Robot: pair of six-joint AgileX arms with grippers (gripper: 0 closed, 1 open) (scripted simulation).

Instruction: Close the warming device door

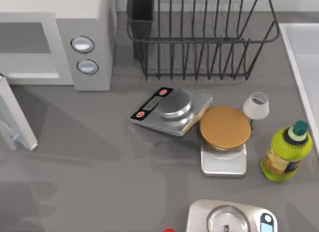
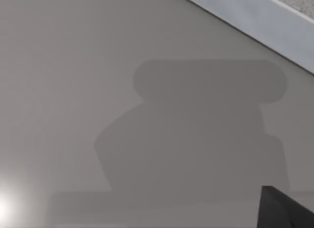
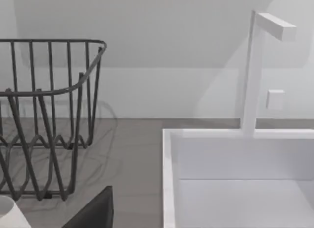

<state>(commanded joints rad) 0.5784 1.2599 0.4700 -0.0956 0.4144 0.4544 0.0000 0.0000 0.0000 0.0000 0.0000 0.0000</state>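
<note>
The warming device [image 1: 55,37] sits at the far left of the counter [image 1: 99,162], its door [image 1: 15,117] swung wide open toward the front, just left of its cavity. Neither claw's state can be told. A push landing near the hinge could shove the device instead of swinging the door

Below my left wrist lies a bare grey surface [image 2: 73,90], smooth and unmarked. A darker, blocky shadow [image 2: 196,135] falls across it just ahead of me. A paler strip [image 2: 255,22] borders the surface on its far side. One dark corner of my left gripper [image 2: 282,211] juts in closest to me.
</note>
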